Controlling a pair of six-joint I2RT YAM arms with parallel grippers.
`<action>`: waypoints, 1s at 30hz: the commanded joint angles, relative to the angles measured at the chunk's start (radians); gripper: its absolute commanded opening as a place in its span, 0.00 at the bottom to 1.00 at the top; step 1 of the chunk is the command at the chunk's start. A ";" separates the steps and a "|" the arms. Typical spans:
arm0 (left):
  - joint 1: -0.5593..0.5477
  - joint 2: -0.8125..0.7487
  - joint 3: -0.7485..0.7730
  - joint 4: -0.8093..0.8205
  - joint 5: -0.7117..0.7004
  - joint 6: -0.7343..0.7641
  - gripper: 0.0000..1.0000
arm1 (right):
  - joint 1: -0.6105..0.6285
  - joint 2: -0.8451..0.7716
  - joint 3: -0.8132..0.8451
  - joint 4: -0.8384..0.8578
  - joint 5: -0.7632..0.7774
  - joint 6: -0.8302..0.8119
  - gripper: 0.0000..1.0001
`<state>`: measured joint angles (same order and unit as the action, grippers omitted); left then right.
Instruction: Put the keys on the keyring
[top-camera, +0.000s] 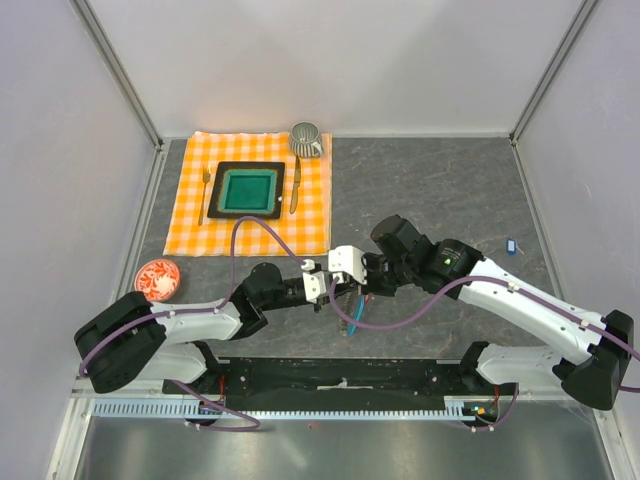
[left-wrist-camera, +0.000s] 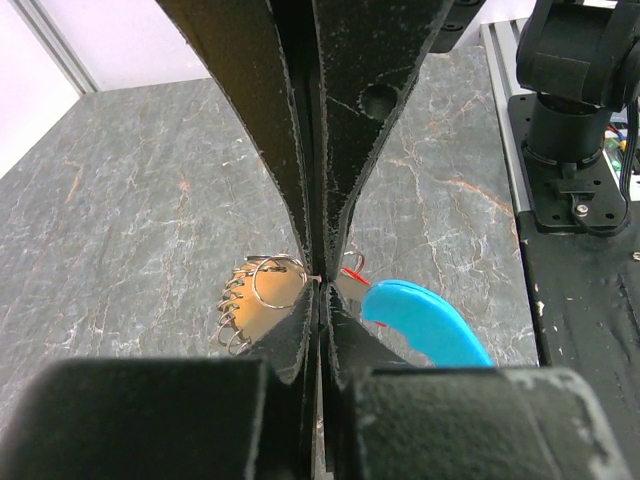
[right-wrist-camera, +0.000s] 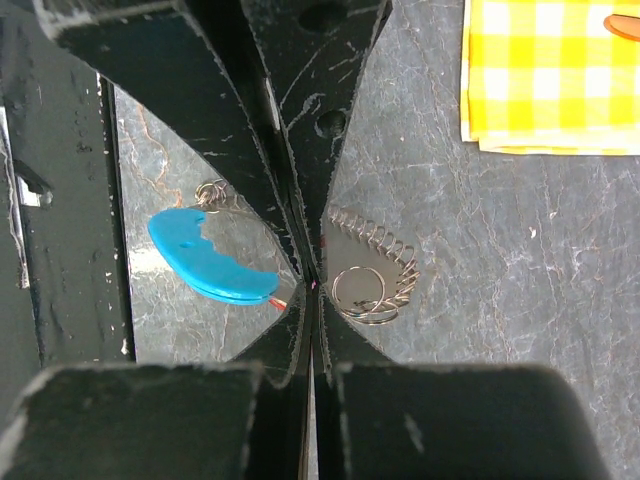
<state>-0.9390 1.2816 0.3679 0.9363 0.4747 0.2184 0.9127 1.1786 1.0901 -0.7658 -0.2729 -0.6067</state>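
One keyring (top-camera: 351, 316) is held up in the air over the middle of the surface's (top-camera: 430, 190) near half, right where the two arms meet. The wrist views show its parts: one light-blue curved strip (left-wrist-camera: 425, 320), one stretch of thin wire coil (right-wrist-camera: 378, 258) and one plain round ring (right-wrist-camera: 355, 292) beside the coil. A single sliver of bright red (left-wrist-camera: 352, 272) shows between the strip and the fingers – too little of it is visible to say for certain that it is the red key. One dark blue key (top-camera: 512, 243) lies alone near the right edge, well apart from the keyring.

The left gripper (left-wrist-camera: 318, 285) has its fingers pressed together, and a thin wire of the keyring runs into the pinch. The right gripper (right-wrist-camera: 312, 285) is also closed to a slit, with the strip on one side of its tips and the coil on the other – whether it clamps anything I cannot tell.

Farther out, toward the far-left corner, one orange checked cloth (top-camera: 315, 215) carries one green plate (top-camera: 249, 190), one fork (top-camera: 206, 195), one knife (top-camera: 296, 185) and one cup (top-camera: 306, 139). One red-patterned saucer (top-camera: 157, 279) sits by the left edge.
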 joint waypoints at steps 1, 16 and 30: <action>0.002 -0.007 0.017 0.002 0.009 0.010 0.02 | 0.003 -0.039 0.007 0.062 -0.040 0.008 0.00; 0.003 0.022 -0.141 0.475 -0.183 -0.238 0.02 | -0.015 -0.301 -0.196 0.316 0.147 0.287 0.15; 0.003 0.015 -0.150 0.624 -0.173 -0.274 0.02 | -0.090 -0.404 -0.450 0.583 -0.025 0.492 0.22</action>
<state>-0.9371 1.3045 0.2119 1.2427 0.3222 -0.0315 0.8242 0.7826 0.6601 -0.3008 -0.2363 -0.1810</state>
